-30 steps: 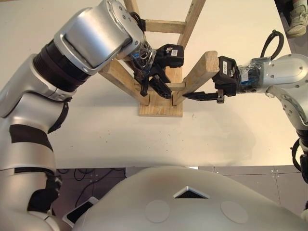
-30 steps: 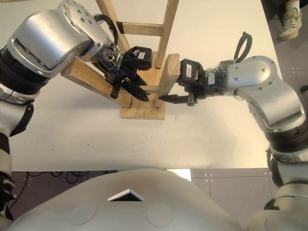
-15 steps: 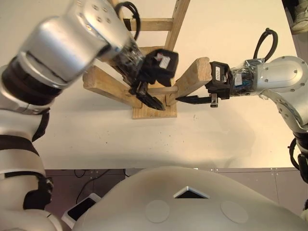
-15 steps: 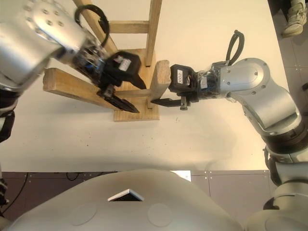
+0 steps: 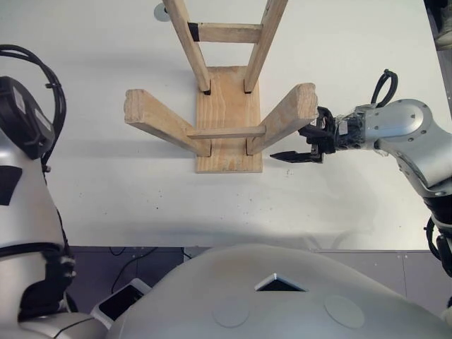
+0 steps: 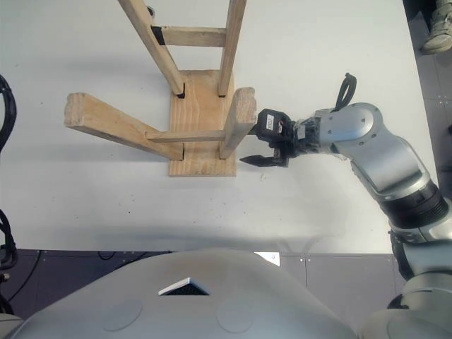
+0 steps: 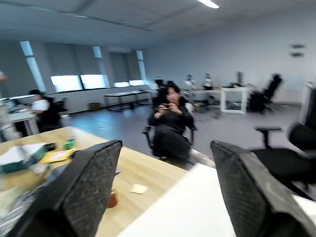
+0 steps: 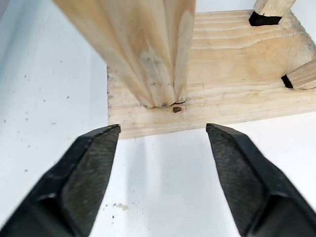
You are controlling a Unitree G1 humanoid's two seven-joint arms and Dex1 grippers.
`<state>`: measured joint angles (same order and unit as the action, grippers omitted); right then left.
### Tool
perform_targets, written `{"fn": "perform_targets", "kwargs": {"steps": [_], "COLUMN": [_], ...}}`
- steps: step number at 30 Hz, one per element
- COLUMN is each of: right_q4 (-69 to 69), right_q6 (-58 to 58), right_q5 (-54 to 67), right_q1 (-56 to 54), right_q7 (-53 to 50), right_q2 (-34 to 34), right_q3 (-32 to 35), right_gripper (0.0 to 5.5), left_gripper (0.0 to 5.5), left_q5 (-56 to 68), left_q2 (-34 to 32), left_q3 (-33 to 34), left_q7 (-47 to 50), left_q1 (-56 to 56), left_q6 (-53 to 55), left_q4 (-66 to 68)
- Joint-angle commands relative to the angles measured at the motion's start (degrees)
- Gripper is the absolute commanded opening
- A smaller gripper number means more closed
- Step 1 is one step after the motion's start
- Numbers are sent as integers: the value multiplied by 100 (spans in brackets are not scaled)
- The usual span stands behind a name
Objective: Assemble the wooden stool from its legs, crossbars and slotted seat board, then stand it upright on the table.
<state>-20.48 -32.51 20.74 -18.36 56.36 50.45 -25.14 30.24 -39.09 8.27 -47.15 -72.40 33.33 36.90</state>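
We see the stool point(image 5: 226, 106) lying upside down on the white table point(image 5: 339, 191). Its slotted seat board point(image 5: 227, 152) lies flat, and all four legs point(image 5: 282, 119) rise out of it. One of the crossbars point(image 5: 224, 132) joins the near pair of legs, and another joins the far pair.

The right gripper point(image 8: 162, 131) hovers just beside the seat board's right edge, low by the foot of the near right leg. Its fingers point(image 8: 89, 163) are spread apart and hold nothing. The left gripper point(image 7: 165, 145) is well apart from the seat board, also spread and empty, and faces out into the room.

We judge the joining done, with only the turning over left. Next, both grippers need a firm hold on opposite sides of the seat board, perhaps on legs close to it. The stool can then be tipped and set down on its feet, without the legs being levered out of their slots.
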Motion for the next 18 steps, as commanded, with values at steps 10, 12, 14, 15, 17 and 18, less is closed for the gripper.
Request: {"fn": "perform_targets", "kwargs": {"steps": [10, 12, 14, 15, 17, 18], "right_q4": [-342, -111, 216, 339, 448, 508], "right_q6": [-363, -185, -39, 12, 48, 55], "right_q5": [1908, 1715, 1500, 1417, 1318, 1275], "right_q1": [539, 608, 641, 650, 655, 625], "right_q7": [1959, 1404, 954, 854, 764, 741], "right_q2": [59, -468, -864, -947, -996, -1000], "right_q3": [855, 905, 969, 995, 1088, 1125], "right_gripper": [335, 335, 335, 335, 335, 335], "left_gripper": [332, 332, 332, 332, 332, 332], "left_q5": [-945, -957, -894, -865, -822, -808], "left_q2": [1439, 1561, 1645, 1667, 1665, 1640], "left_q3": [622, 666, 755, 788, 823, 832], "left_q7": [239, 12, -261, -425, -923, -1147], "left_q1": [1178, 1265, 1306, 1319, 1365, 1400], "left_q6": [-2919, -2906, -2787, -2703, -2434, -2295], "left_q4": [3694, 3660, 3610, 3585, 3502, 3455]}}
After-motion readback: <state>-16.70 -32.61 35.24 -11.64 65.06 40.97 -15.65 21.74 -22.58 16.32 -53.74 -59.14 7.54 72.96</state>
